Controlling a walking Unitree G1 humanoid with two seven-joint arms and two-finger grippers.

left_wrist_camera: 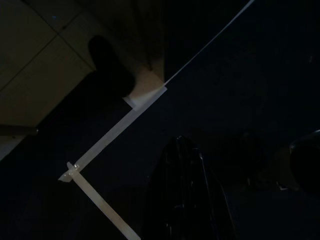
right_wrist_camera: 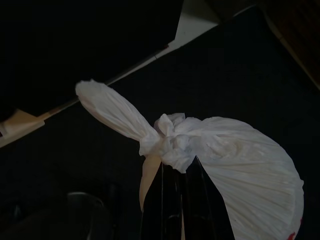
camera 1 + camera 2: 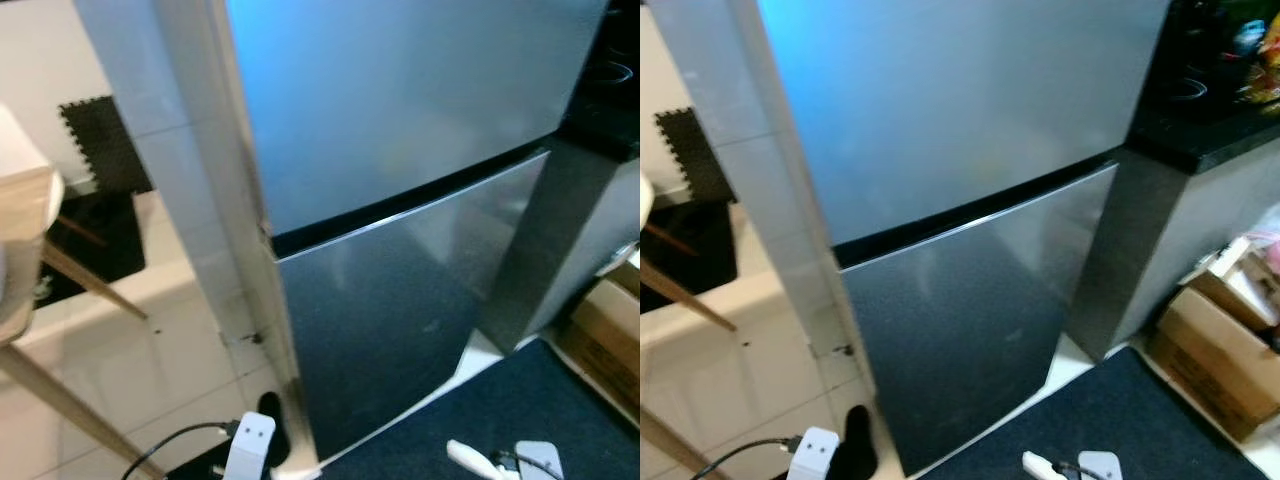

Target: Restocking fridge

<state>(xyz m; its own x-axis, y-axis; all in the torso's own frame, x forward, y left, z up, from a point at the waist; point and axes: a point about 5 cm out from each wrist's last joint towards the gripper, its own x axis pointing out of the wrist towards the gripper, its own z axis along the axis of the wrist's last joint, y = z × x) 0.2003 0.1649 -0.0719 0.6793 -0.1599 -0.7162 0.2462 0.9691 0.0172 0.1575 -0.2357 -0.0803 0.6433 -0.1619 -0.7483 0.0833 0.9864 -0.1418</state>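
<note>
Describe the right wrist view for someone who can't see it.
A knotted white plastic bag is gripped at its knot by the right gripper, whose black jaws are closed on it. Below lies a dark blue carpet, dim in shadow.

Fridge (image 3: 400,150): brushed metal doors, smooth w/ soft sheen. Right of fridge, matt brown cardboard box (image 3: 1215,350). Below fridge, dark matt carpet (image 3: 500,410). Right gripper (image 2: 175,172), glossy black, pinches thin crinkly white plastic bag (image 2: 240,165).

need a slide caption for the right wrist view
Right gripper shut on the knot of a tied white plastic bag, held above a dark rug.
</note>
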